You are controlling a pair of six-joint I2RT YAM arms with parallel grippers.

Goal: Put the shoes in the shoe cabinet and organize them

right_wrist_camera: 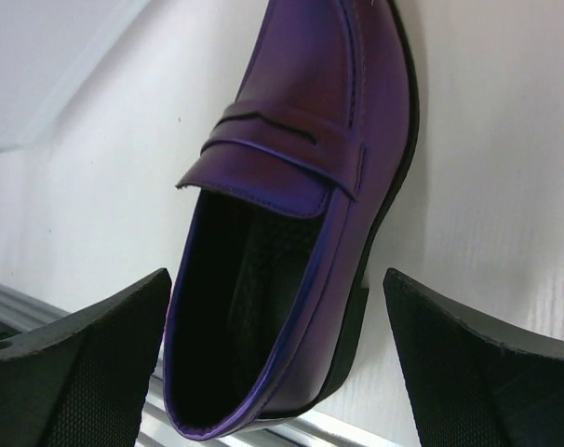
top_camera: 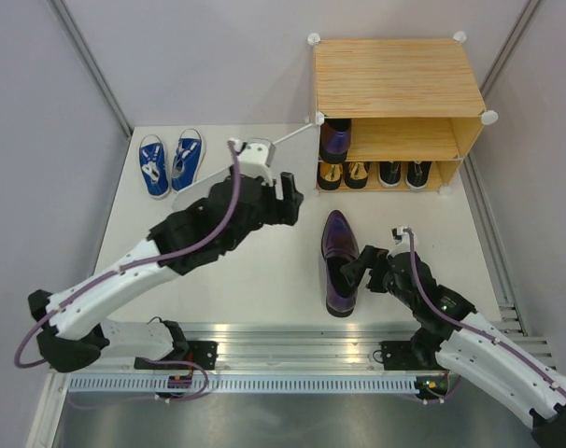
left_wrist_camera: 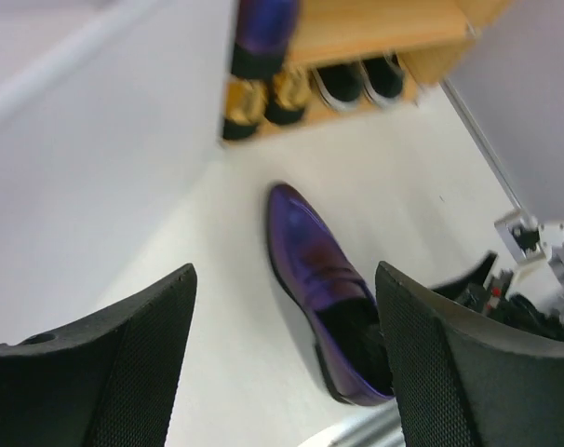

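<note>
Top camera gives the whole layout: the shoe cabinet [top_camera: 395,89] sits at the far right of the worktop [top_camera: 264,271] with its white door panel [top_camera: 297,133] swung out to the left. One dark purple dress shoe [top_camera: 336,138] is on the upper shelf at the left end. On the lower shelf the gold shoes [top_camera: 344,175] are on the left and the black shoes [top_camera: 404,174] just beside them on the right. The blue sneakers [top_camera: 171,163] sit side by side at the far left of the worktop, well apart from the cabinet. Neither wrist cam shows those at all.

The other purple shoe [top_camera: 339,252] lies out on the worktop in front of the cabinet, toe pointing at it.

The left end effector [top_camera: 290,194] hovers near the door panel, released, nothing between its fingers [left_wrist_camera: 124,363]. Its wrist view shows the door as a big white surface [left_wrist_camera: 96,168] on the left, and past it the loose purple shoe [left_wrist_camera: 315,270] plus the shelved pairs, a bit blurry.

The right end effector [top_camera: 360,271] is at the heel end of the loose shoe. Its own camera shows what the top view can't: fingers [right_wrist_camera: 77,363] spread wide on either side of the shoe's heel [right_wrist_camera: 263,354], released, not touching the leather.
</note>
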